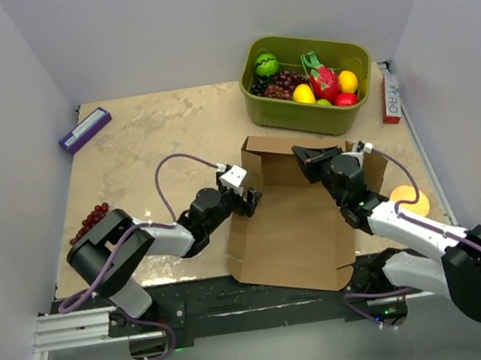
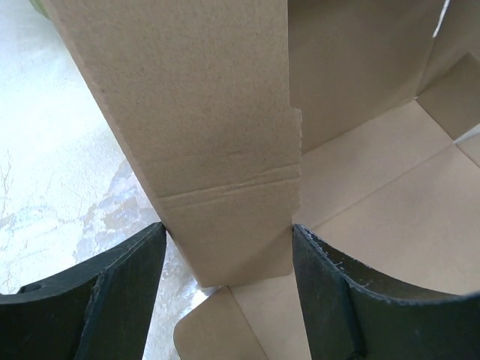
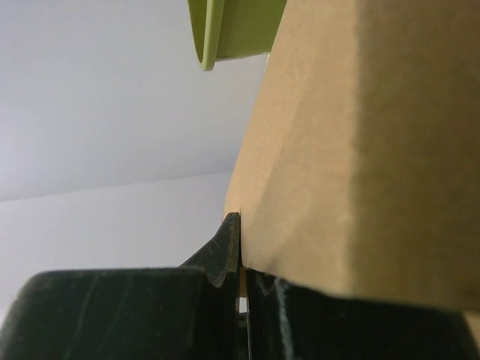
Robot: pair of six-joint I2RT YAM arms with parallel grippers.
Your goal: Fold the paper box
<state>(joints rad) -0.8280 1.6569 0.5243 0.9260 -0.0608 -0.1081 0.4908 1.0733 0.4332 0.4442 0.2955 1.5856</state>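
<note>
- The worktop (image 1: 147,158) carries everything. The paper box (image 1: 293,226) lies at the middle of its near edge, between the two arms, with its base flat and its far wall standing up.
- A green bin (image 1: 303,114) of fruit sits at the far edge, right of centre, close behind the box's far wall. That wall probably has little room to be pushed back, so any shove should go sideways or down, not away from the arms.
- The right gripper (image 1: 308,157) is at the far right of the box, closed tight on a thin edge of card, as its wrist view (image 3: 240,232) shows. It looks best used as an anchor: holding firm and steady so the base does not slide while the other side is worked.
- The left gripper (image 1: 251,198) is at the box's left edge with its jaws wide apart, gripping the side flap across its width.
- The side flap (image 2: 225,150) stands upright in the gap between the left fingers (image 2: 112,292).
- The step in hand seems to be setting up this left wall. It should go well if the bend follows the scored crease low on the flap, with pressure applied close to that line and not at the top, so the card folds cleanly and does not buckle.
</note>
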